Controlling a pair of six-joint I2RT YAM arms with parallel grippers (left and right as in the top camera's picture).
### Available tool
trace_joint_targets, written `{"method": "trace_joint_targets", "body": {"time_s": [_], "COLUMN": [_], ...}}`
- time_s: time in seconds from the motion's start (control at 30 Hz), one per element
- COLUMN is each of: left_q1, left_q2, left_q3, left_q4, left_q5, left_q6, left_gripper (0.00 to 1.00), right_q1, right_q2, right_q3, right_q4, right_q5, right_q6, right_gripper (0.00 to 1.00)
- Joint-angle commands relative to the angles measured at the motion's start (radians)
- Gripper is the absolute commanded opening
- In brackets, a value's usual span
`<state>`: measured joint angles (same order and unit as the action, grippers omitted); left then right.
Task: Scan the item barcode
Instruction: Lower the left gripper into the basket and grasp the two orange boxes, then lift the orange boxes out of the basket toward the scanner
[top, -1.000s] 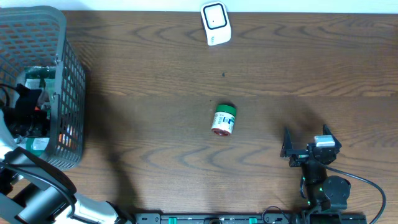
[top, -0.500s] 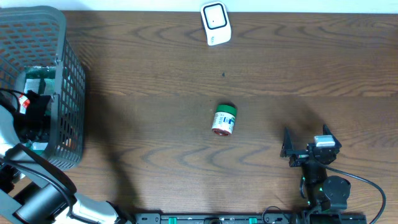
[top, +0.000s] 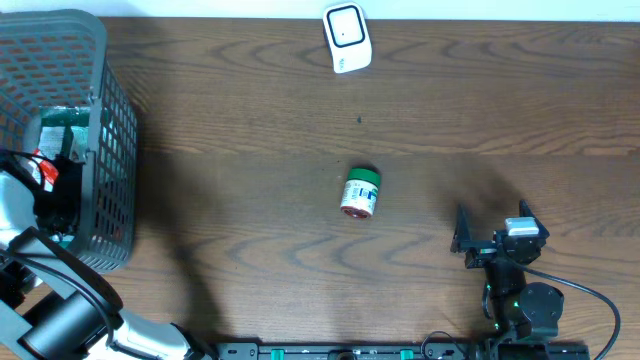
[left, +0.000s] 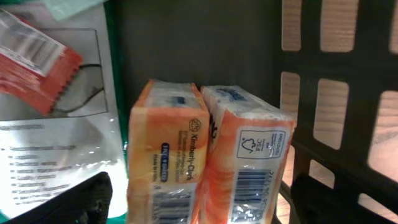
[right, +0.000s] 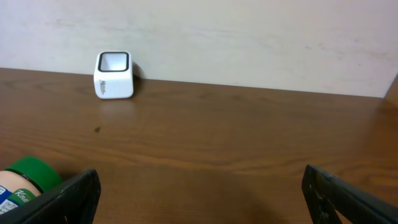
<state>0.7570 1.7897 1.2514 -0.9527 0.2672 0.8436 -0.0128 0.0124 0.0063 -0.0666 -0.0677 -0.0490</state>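
Note:
My left gripper is down inside the grey basket at the table's left edge, seen from above as a dark shape. It is open, and its black fingers stand on either side of two orange tissue packs with barcodes on their near ends. A thin gap shows beside each pack. The white scanner stands at the far middle of the table. My right gripper rests open and empty near the front right.
A green-lidded bottle lies on its side mid-table, at the left edge of the right wrist view. In the basket, a red packet with a barcode lies on a white printed bag. The basket wall stands close on the right.
The left gripper has shifted a little to the right and nearer inside the basket, uncovering a red packet. The right arm and the bottle have not moved.

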Motion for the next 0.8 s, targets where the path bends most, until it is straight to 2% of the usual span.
{"method": "trace_joint_targets", "body": {"time_s": [0.0,0.17,0.4,0.77], "left_q1": [-0.001,-0.002,-0.002,-0.002], "left_q2": [0.010,0.010,-0.029,-0.262], "left_q3": [-0.012,-0.011,0.016,0.185], "left_q4": [0.003,0.014,0.020,0.021], "left_q5": [0.009,0.009,-0.009,-0.076], "left_q6": [0.016,0.016,0.008,-0.070], "left_gripper": [0.81,0.48,0.35,0.34], "right_q1": [-0.005,-0.005,-0.005,-0.005], "right_q2": [-0.006,-0.006,-0.006,-0.006], "right_q3": [-0.001,-0.001,-0.001,-0.001], "right_q4": [-0.004,-0.004,-0.004,-0.004], "right_q5": [0.003,0.003,0.003,0.003], "right_q6": [-0.011,-0.011,-0.011,-0.011], "right_gripper": [0.99,0.99,0.99,0.99]}}
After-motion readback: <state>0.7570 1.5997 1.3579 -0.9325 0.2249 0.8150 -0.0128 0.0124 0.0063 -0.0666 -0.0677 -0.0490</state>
